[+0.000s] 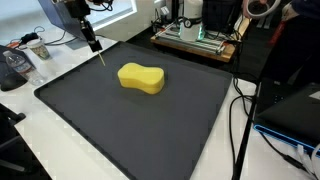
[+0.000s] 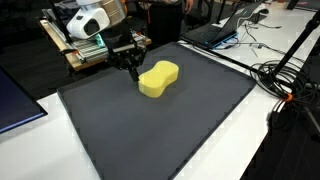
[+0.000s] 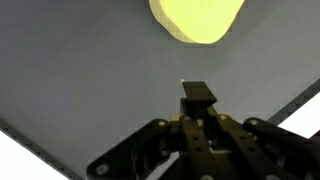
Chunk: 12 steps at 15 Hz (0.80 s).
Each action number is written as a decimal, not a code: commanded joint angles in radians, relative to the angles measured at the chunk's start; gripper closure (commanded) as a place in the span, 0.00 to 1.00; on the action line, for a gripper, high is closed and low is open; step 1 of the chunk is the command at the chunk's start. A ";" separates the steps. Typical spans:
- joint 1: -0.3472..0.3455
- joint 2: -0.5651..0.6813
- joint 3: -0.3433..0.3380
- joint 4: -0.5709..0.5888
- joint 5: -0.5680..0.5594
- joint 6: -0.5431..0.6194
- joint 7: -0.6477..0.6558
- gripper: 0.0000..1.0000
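Gripper point(image 3: 197, 96) at btm, jaws closed, yellow sponge point(image 3: 197, 20) at top, well apart, dark mat point(image 3: 80, 70)

White table point(image 2: 40, 150), cables at one edge. Large dark mat point(image 2: 160, 130) flat on it. Yellow sponge point(image 2: 158, 79) on mat.

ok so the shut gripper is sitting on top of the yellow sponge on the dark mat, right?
Not on top. The shut gripper hangs beside the yellow sponge, apart from it, over a bare part of the dark mat. An exterior view and the wrist view both show the gap.
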 commanded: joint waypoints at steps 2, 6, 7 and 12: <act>-0.024 0.117 0.052 0.213 0.021 -0.130 -0.064 0.97; 0.030 0.158 0.068 0.318 -0.064 -0.204 -0.011 0.97; 0.045 0.160 0.071 0.333 -0.085 -0.216 -0.004 0.97; 0.152 0.146 0.067 0.344 -0.246 -0.205 0.072 0.97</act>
